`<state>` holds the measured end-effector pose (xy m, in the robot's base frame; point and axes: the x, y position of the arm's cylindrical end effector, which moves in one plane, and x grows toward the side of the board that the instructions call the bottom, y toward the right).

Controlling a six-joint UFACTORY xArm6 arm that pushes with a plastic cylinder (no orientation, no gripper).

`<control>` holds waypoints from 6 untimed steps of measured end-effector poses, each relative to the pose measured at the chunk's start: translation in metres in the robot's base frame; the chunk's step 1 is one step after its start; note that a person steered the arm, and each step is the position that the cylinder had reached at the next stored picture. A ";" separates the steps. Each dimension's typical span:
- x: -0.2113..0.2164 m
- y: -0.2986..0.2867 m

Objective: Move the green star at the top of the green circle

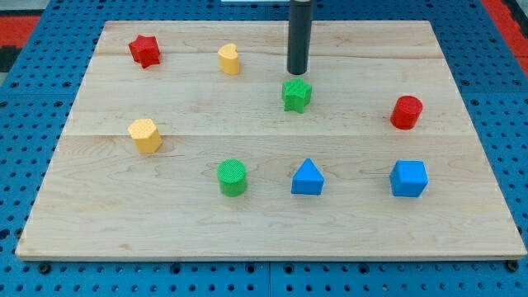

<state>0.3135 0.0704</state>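
Nearest the view's bottom, three blocks line up across the wooden board [462, 223]: the green circle [233, 176] towards the middle-left, a blue triangle-topped block [308, 177] just right of centre, and a blue cube [409, 178] further to the view's right. All three sit well apart from one another. Moving up, a yellow block [145, 135], perhaps a hexagon though its edges are hard to read, sits alone on the view's left, and a red cylinder [406, 112] stands on the right. Now the centre: the green star [297, 94] rests above and to the right of the green circle, clear of it, with bare board between them. Right behind the star, towards the view's top, my tip [297, 73] comes down, the dark rod upright; it has nothing to clasp with, only a blunt end close against the star's far edge. Whether it actually touches, I cannot tell. Farthest back, a yellow heart-like block [229, 59] and a red star [145, 50] sit at upper left.
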 end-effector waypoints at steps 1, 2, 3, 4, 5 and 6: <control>0.033 0.047; 0.037 -0.064; 0.069 -0.090; 0.075 -0.048; 0.098 -0.036; 0.142 -0.056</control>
